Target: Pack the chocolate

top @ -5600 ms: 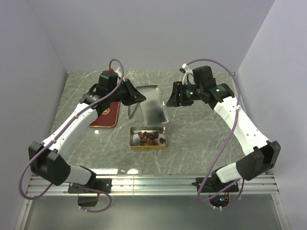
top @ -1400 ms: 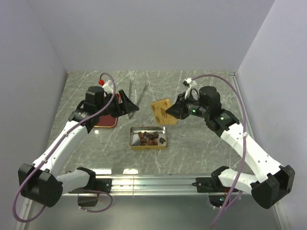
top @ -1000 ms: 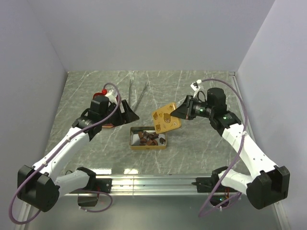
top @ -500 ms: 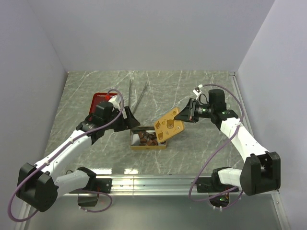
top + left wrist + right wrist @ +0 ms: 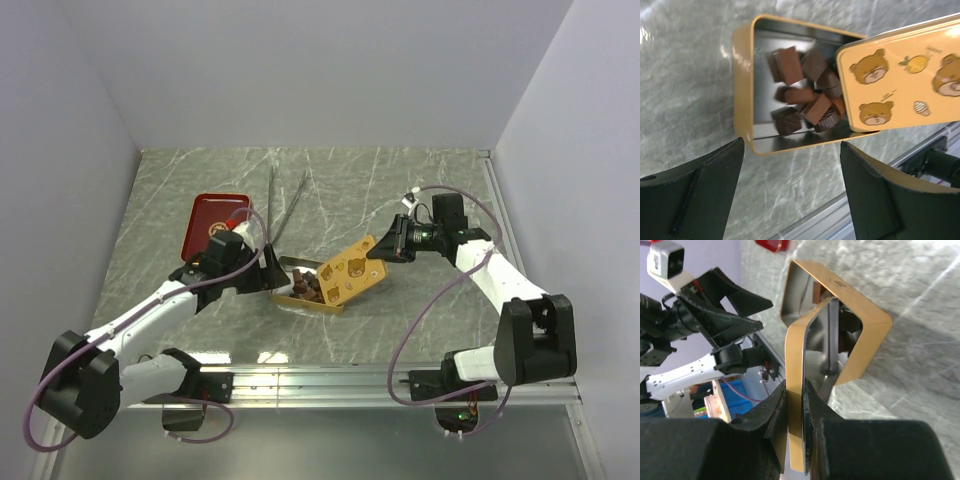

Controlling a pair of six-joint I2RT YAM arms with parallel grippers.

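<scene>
We can read no words or numbers. The yellow lid (image 5: 900,80) carries printed bear faces and a tiny scribble above a lemon, too small to read. The red tin (image 5: 210,215) shows an illegible gold emblem.

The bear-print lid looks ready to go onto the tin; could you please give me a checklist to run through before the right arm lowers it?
1. Lid held firmly: ok. The right gripper is clamped on its edge.
2. Chocolate inside the tin: ok for every visible piece.
3. Chocolate below the rim: cannot tell, as the pieces are piled up and partly hidden by the lid.
4. Lid squared to the tin: not ok. It is tilted and skewed, covering only one end.
5. Tin braced: not ok. The left gripper is beside it, open, not gripping it.
</scene>
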